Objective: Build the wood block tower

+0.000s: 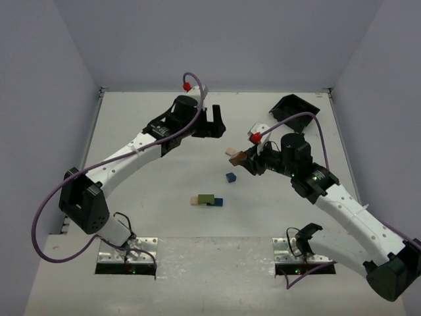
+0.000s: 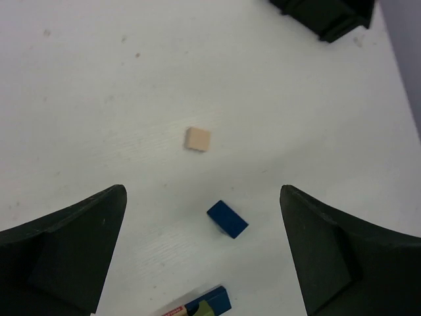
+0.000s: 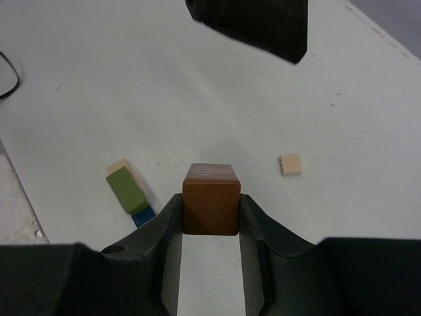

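Observation:
The wood block tower (image 1: 206, 199) is a low pile near the table's middle: an olive green block (image 3: 126, 189) lies over a pale tan block (image 3: 118, 164) and a dark blue one (image 3: 143, 214). My right gripper (image 1: 245, 160) is shut on a reddish brown block (image 3: 210, 197) and holds it above the table, right of and beyond the pile. A loose tan block (image 1: 230, 151) and a loose dark blue block (image 1: 230, 177) lie close by. My left gripper (image 1: 214, 125) hangs open and empty over the back middle, with both loose blocks (image 2: 197, 139) (image 2: 227, 218) below it.
A black plastic bin (image 1: 294, 108) stands at the back right corner and shows at the top right of the left wrist view (image 2: 329, 16). The left gripper's fingers (image 3: 250, 26) show at the top of the right wrist view. Grey walls close the table on three sides.

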You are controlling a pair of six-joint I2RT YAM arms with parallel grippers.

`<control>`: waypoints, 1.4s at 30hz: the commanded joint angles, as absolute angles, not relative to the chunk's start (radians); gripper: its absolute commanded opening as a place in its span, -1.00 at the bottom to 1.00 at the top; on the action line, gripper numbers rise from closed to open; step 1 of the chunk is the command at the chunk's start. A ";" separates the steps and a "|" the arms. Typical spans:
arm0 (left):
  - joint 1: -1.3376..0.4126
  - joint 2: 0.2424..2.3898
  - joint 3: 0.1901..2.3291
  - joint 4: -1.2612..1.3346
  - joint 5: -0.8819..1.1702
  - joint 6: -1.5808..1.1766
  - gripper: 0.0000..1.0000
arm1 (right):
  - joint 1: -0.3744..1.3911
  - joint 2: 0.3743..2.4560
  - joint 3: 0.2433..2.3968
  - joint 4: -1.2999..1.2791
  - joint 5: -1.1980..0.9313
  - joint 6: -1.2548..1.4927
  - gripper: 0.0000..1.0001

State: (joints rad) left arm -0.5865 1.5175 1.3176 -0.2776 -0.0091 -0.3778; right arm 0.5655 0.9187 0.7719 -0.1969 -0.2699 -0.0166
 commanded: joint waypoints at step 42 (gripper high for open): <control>-0.341 1.339 0.790 0.042 -0.230 -0.533 1.00 | 0.980 1.525 1.140 -0.463 -0.205 -0.250 -0.61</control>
State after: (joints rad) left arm -0.3473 1.3841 0.7905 -0.0177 -0.2331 -0.5320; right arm 0.9794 1.5592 1.1061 -0.4473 -0.1800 -0.2115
